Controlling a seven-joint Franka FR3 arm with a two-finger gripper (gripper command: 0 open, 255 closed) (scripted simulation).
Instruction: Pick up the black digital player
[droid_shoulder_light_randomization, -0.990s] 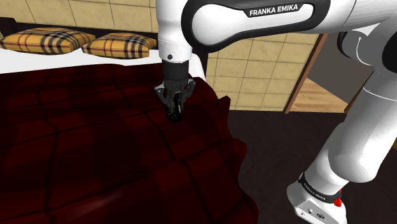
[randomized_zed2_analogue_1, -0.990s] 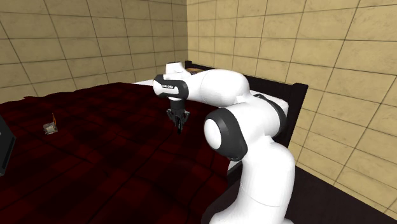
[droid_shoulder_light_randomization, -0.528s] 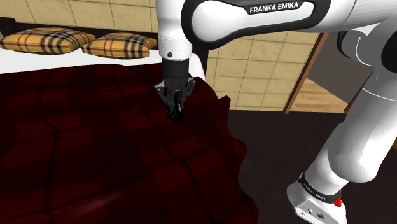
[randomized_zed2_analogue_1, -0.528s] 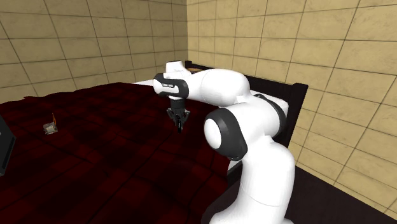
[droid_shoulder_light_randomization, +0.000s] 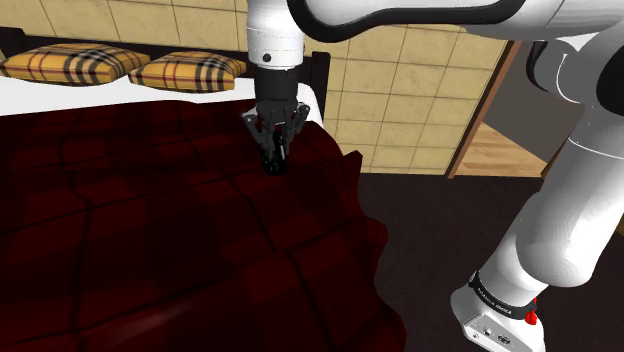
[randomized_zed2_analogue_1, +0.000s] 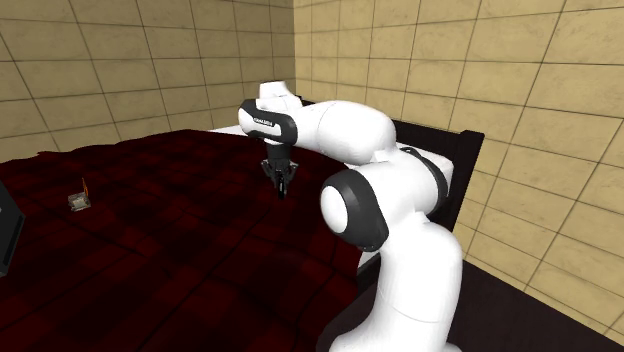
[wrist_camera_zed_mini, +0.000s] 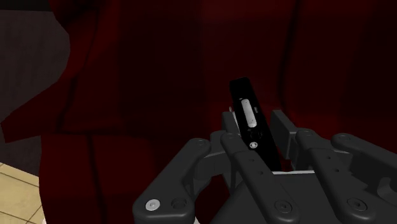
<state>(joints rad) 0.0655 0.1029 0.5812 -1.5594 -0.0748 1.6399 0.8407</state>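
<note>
The black digital player (wrist_camera_zed_mini: 245, 98) is a slim black slab with a white strip on its face. My gripper (wrist_camera_zed_mini: 254, 126) is shut on its lower end, and the rest sticks out past the black fingers (wrist_camera_zed_mini: 230, 122). In the shoulder view the gripper (droid_shoulder_light_randomization: 273, 160) points down, just above the dark red quilt (droid_shoulder_light_randomization: 140, 230) near the bed's right edge. The second exterior view shows the gripper (randomized_zed2_analogue_1: 282, 186) hanging over the quilt (randomized_zed2_analogue_1: 170, 250) in front of the arm's elbow.
Two tan plaid pillows (droid_shoulder_light_randomization: 62, 62) (droid_shoulder_light_randomization: 190, 70) lie at the head of the bed. A small object (randomized_zed2_analogue_1: 80, 198) sits on the quilt far from the gripper, and a black thing (randomized_zed2_analogue_1: 8, 238) shows at that view's left edge. Dark floor (droid_shoulder_light_randomization: 430, 230) lies beside the bed.
The gripper has risen a little off the quilt with the player still clasped, and the arm's upper links have lifted with it.
</note>
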